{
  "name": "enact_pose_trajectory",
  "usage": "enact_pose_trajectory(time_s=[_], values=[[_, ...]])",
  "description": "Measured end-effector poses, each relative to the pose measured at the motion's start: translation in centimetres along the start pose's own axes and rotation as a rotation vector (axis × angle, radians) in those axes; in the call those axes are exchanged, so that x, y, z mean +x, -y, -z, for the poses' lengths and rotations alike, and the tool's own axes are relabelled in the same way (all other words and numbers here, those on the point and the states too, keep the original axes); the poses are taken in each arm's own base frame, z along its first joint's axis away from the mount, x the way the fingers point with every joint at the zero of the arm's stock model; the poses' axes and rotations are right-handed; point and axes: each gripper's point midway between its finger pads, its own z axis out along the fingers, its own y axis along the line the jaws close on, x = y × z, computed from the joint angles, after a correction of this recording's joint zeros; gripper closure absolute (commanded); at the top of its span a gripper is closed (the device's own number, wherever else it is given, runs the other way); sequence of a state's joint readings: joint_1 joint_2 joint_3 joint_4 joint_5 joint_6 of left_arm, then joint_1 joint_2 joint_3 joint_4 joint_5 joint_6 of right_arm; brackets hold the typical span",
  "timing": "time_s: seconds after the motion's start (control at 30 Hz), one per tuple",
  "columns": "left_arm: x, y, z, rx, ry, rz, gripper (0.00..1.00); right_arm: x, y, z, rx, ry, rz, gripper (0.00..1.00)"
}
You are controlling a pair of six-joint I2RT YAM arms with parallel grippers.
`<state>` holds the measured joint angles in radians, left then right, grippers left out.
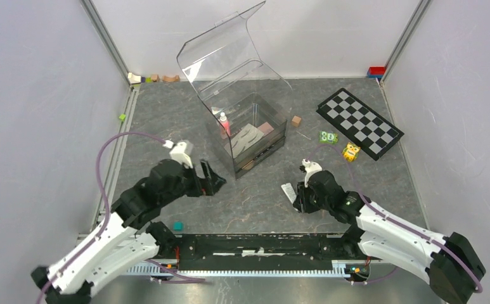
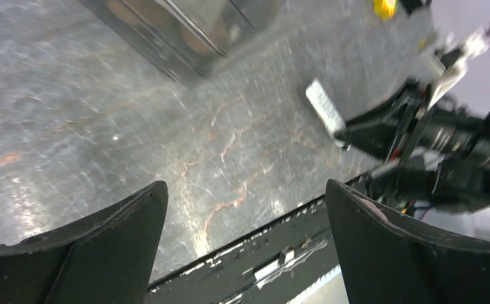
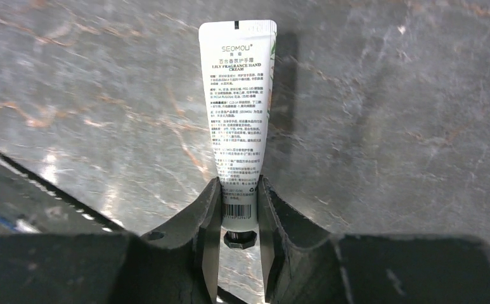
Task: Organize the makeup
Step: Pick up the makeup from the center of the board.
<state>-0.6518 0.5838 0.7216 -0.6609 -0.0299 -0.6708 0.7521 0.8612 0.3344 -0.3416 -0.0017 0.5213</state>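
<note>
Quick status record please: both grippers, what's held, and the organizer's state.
left gripper: open, empty, over the table
right gripper: shut on white hand cream tube, gripped near its cap end
tube position: outside the organizer; lifted or resting, cannot tell
clear organizer: lid open, pink tube standing inside

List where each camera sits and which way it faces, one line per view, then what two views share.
Top external: above and behind the arm bases, looking down on the table and clear organizer; both arms show.
Left wrist: on the left arm, facing across the table toward the right arm; its open left hand frames the view.
Right wrist: on the right arm, facing down at the table; its right hand grips the white tube.
Shared: all three views show that tube.
</note>
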Motion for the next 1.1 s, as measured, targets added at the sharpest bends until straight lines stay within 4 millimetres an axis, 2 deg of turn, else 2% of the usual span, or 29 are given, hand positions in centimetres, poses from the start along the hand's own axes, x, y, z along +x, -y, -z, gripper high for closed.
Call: enact_pose_trajectory(time_s=[0.17,0.3,0.4,0.6,0.83,1.0,1.1], values=[[3.5,3.1,-0.9,0.048,-0.080,-0.056,0.02,-2.9,-2.9,1.2,-0.140,0.129,-0.046,0.73],[3.9,4.7,-1.5,0.073,-0.063,-0.016,0.06,-5.5,-6.2,2.5,-0.318,0.265,-0.118,0.71],[4.2,6.1,-2.4,0.083,-0.056,-0.001,0.06,-5.9,-8.0,3.0,-0.398,0.283,-0.145,0.70],[5.9,9.9,-4.1,0.098,-0.067,-0.030,0.07,-6.1,-11.1,3.8,-0.507,0.287,-0.153,0.70],[5.5,11.6,-4.7,0.102,-0.001,0.034,0.16,-7.1,-13.6,5.4,-0.599,0.332,-0.194,0.70],[5.9,12.4,-5.9,0.086,0.011,0.039,0.28,-7.8,-14.8,6.3,-0.649,0.363,-0.226,0.70],[6.2,12.5,-6.4,0.074,0.011,0.038,0.29,-8.1,-15.2,6.7,-0.664,0.377,-0.232,0.70]])
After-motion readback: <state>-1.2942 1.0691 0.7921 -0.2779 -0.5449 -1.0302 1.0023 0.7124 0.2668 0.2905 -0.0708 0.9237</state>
